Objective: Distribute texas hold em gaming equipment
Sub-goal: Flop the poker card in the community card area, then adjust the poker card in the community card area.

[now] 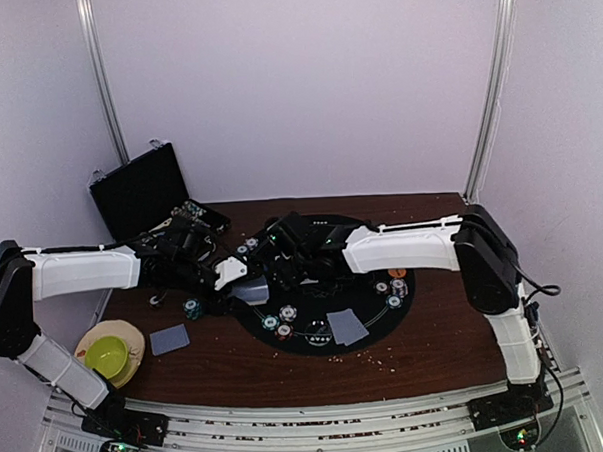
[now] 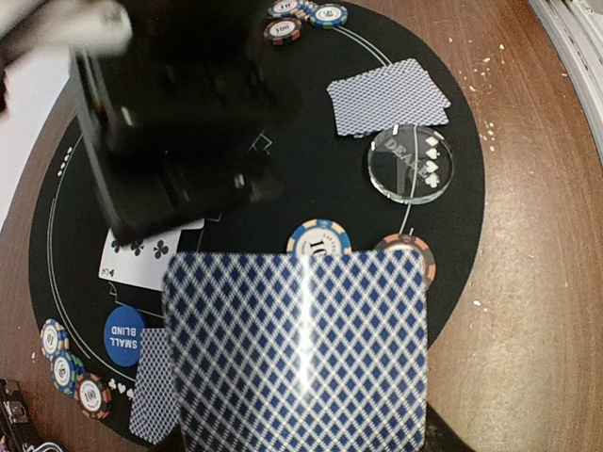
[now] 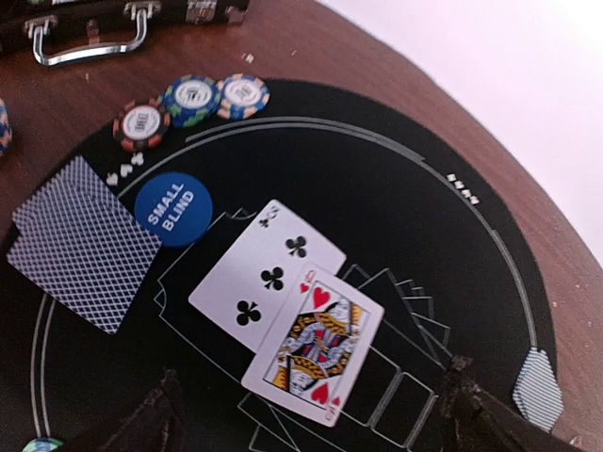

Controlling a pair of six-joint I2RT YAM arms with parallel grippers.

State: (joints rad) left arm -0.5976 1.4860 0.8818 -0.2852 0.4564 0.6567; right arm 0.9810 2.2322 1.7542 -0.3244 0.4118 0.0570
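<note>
My left gripper (image 1: 239,282) is shut on a blue diamond-backed playing card (image 2: 300,353) and holds it above the black round mat (image 2: 330,188); the card hides its fingers. My right gripper (image 3: 316,419) is open and empty, its fingers (image 3: 155,419) spread just above a face-up three of clubs (image 3: 268,273) and queen of hearts (image 3: 316,344) on the mat. A blue small-blind disc (image 3: 172,209), face-down cards (image 3: 85,240) and striped chips (image 3: 193,94) lie beside them. A clear dealer disc (image 2: 412,165), two more chips (image 2: 320,237) and another face-down pair (image 2: 388,94) lie on the mat's other side.
The black hinged case (image 1: 140,193) stands open at the back left. A yellow-green bowl on a plate (image 1: 109,353) sits at the front left. A face-down card (image 1: 169,339) and a chip (image 1: 192,308) lie off the mat. Crumbs dot the front right of the table.
</note>
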